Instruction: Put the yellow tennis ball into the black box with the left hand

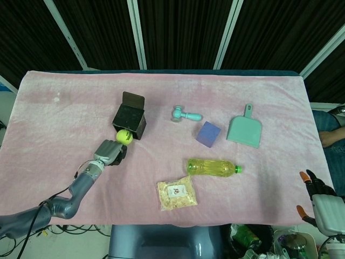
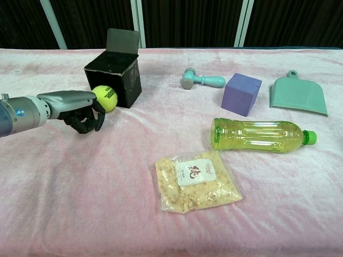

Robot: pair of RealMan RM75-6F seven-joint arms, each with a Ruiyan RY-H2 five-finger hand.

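On the pink cloth [image 2: 80, 203], the left hand [image 2: 80, 111] is reaching in from the left, fingers curled down, and the ball [image 2: 105, 98] is sitting right at its fingertips [image 2: 98, 119], touching them. Whether the hand is actually holding the ball or just pressing against it, I cannot tell from either view. The ball is lying against the front face of the box [image 2: 113, 79], outside it, and the box is standing with its flap up. In the head view the right hand [image 1: 318, 195] is hanging off the table's near right corner, fingers spread, holding nothing. Also lying out: a hammer [image 2: 201, 80], a cube [image 2: 241, 94], a dustpan [image 2: 298, 95], a bottle [image 2: 260, 135] and a snack bag [image 2: 195, 180].
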